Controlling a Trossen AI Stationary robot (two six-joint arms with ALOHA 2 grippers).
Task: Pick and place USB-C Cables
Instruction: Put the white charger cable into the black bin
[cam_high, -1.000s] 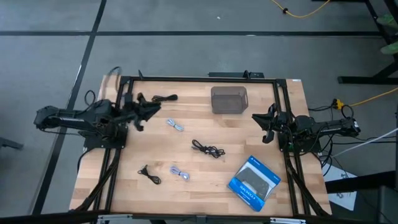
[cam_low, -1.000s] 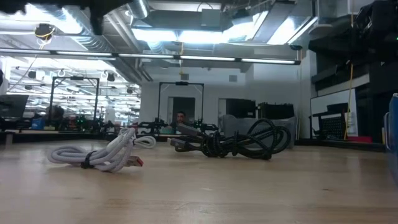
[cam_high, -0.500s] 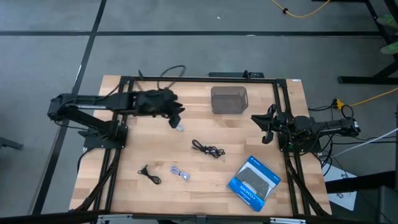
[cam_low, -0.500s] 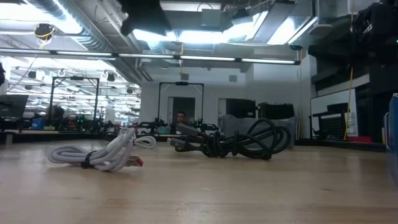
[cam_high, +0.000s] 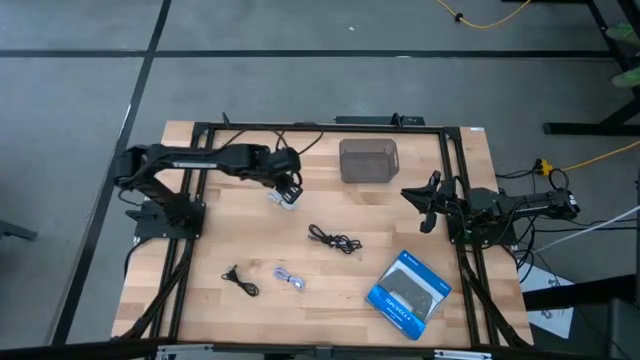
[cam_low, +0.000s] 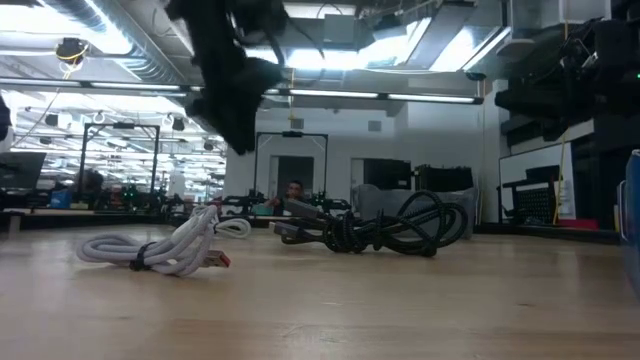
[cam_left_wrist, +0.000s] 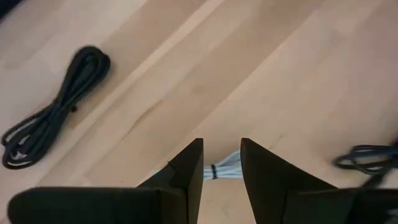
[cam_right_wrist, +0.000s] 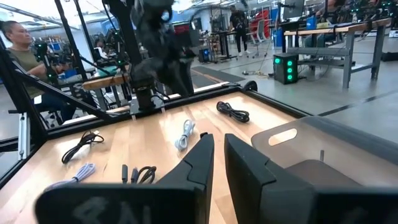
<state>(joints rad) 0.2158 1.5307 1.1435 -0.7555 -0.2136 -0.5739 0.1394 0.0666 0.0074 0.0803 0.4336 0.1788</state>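
From above, we see the left gripper (cam_high: 287, 190) reached out over the wooden table (cam_high: 210, 250), directly above a pale grey-white cable (cam_high: 281, 198) that lies left of the grey bin (cam_high: 368, 160). A black cable (cam_high: 334, 238) lies near the table's middle, a small black cable (cam_high: 240, 281) and a second pale cable (cam_high: 290, 278) sit toward the front, and the blue box (cam_high: 410, 290) rests at the front right. The right gripper (cam_high: 424, 200) waits at the table's right edge.

At table height, we see a pale coiled cable (cam_low: 165, 250) on the left and a black coil (cam_low: 385, 231) to its right, with a dark arm (cam_low: 228, 75) hanging above them. A person (cam_low: 293, 190) shows far behind.

Through the left wrist camera, we see the left gripper's fingers (cam_left_wrist: 186, 171) slightly parted, holding nothing, with the pale cable (cam_left_wrist: 222, 168) showing in the gap between them on the wood. Another black cable (cam_left_wrist: 56, 107) lies apart.

Through the right wrist camera, the right gripper (cam_right_wrist: 216, 155) has its fingers close together with a narrow gap, empty. A seated person (cam_right_wrist: 25, 56) shows beyond the table.
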